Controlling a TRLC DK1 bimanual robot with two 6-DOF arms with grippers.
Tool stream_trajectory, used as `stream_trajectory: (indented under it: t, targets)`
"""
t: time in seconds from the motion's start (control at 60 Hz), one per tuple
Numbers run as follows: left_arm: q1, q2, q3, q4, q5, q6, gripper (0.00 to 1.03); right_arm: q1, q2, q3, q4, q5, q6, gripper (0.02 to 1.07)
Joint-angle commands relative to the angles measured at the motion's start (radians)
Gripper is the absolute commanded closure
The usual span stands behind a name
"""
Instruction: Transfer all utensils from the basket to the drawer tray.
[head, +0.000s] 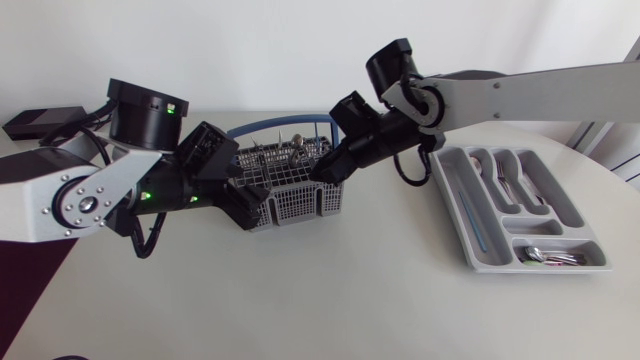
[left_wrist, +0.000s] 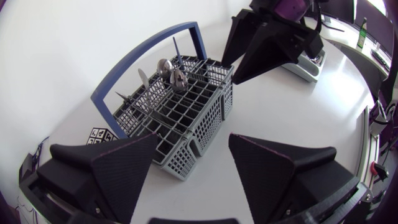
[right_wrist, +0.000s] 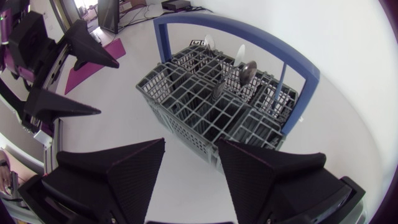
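The grey wire basket (head: 290, 190) with a blue handle (head: 280, 125) stands mid-table. Several metal utensils (head: 298, 146) stick up in its far compartments; the left wrist view shows spoons and a knife among them, and they show again as utensils (right_wrist: 245, 71) in the right wrist view. My left gripper (head: 240, 205) is open at the basket's left end, whose corner lies just ahead of its fingers (left_wrist: 124, 168). My right gripper (head: 335, 168) hangs open over the basket's right end, empty, with the basket (right_wrist: 211, 106) below it. The grey drawer tray (head: 465, 205) at the right holds several utensils (head: 505, 182).
My other arm's gripper (left_wrist: 267, 37) hangs beyond the basket in the left wrist view, and my left gripper (right_wrist: 68, 74) shows beside the basket in the right wrist view. White tabletop lies open in front of basket and tray.
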Motion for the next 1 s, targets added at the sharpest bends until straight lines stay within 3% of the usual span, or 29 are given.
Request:
stream_trajectory:
  t: [0.0, 0.233, 0.433, 0.567, 0.75, 0.983]
  targets:
    - [0.007, 0.0, -0.031, 0.028, 0.011, 0.028, 0.23, 0.023, 0.055, 0.05, 0.04, 0.019, 0.104, 0.44]
    - [0.021, 0.05, -0.032, 0.076, 0.013, 0.034, 0.23, 0.054, 0.198, 0.176, 0.129, 0.084, 0.215, 0.63]
    - [0.033, 0.058, -0.032, 0.093, 0.028, 0.04, 0.23, 0.063, 0.256, 0.218, 0.18, 0.143, 0.255, 0.63]
    - [0.033, 0.072, -0.034, 0.104, 0.028, 0.04, 0.23, 0.06, 0.281, 0.233, 0.186, 0.137, 0.273, 0.85]
    - [0.033, 0.075, -0.034, 0.11, 0.028, 0.04, 0.23, 0.052, 0.267, 0.207, 0.203, 0.076, 0.273, 1.01]
    - [0.027, 0.081, -0.037, 0.114, 0.028, 0.04, 0.23, 0.043, 0.221, 0.162, 0.232, 0.065, 0.298, 1.01]
